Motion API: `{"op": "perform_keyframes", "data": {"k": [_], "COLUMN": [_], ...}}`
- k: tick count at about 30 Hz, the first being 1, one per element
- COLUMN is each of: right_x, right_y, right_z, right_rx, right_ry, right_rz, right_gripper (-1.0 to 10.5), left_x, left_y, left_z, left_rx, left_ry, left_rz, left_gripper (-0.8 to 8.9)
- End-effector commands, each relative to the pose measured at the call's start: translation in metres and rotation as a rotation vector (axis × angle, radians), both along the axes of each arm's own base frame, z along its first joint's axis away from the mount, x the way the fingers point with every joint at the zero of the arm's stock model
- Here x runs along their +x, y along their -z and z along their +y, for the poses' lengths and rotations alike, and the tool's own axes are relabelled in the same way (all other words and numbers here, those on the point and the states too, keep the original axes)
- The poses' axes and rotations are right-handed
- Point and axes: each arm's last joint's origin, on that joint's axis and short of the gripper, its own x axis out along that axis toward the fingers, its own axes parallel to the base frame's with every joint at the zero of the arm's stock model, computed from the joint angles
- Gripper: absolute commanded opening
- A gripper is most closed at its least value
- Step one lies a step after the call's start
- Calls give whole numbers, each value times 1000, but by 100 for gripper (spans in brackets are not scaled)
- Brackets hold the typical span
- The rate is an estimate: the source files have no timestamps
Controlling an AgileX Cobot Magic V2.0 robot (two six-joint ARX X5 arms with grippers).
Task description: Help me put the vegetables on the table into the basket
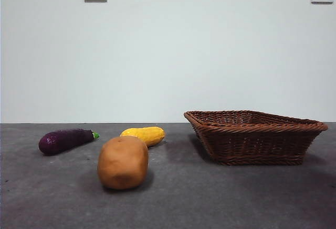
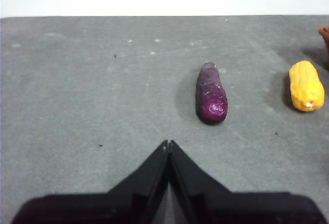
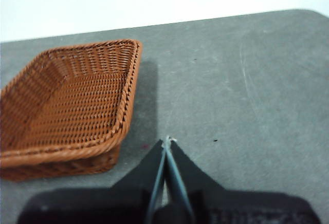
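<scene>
Progress: zero, basket (image 3: pixel 67 100) empty. Left hand (image 2: pixel 168 144) pinched closed, holding nothing, eggplant (image 2: pixel 211 93) just ahead, yellow one (image 2: pixel 306 86) further off its side. Right hand (image 3: pixel 167 142) closed, empty, beside basket. Potato (image 1: pixel 123 162) on tabletop (image 1: pixel 220 197), near neither hand. All three left to move

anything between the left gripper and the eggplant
Nothing visible. The left gripper, jaws shut, faces bare table, with the eggplant lying a little ahead and off to one side.
</scene>
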Motion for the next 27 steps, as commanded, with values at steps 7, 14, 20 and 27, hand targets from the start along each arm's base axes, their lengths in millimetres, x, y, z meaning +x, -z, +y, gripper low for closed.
{"op": "perform_keyframes", "data": {"k": [7,14,20,27], "right_x": [0,-1,-4,9], "right_y": [2,-10,-38,-75], "right_z": [2,4,4,6], "right_rx": [272,403,481,454], "right_ry": [-13,-79,-91,-114], "right_rz": [15,-2,-13,43], "right_gripper": [-16,-16,-16,-16], "left_x": [0,-3,-7,-5], "left_y": [-4,-23,-50,-76], "left_z": [-2,-5,-6,-7], "left_rx": [-225,-293,-354,-427], "left_ry": [15,103,159,188], "left_rz": [4,-31,-75,-63], "left_gripper": [-4,-5,-6,-6]}}
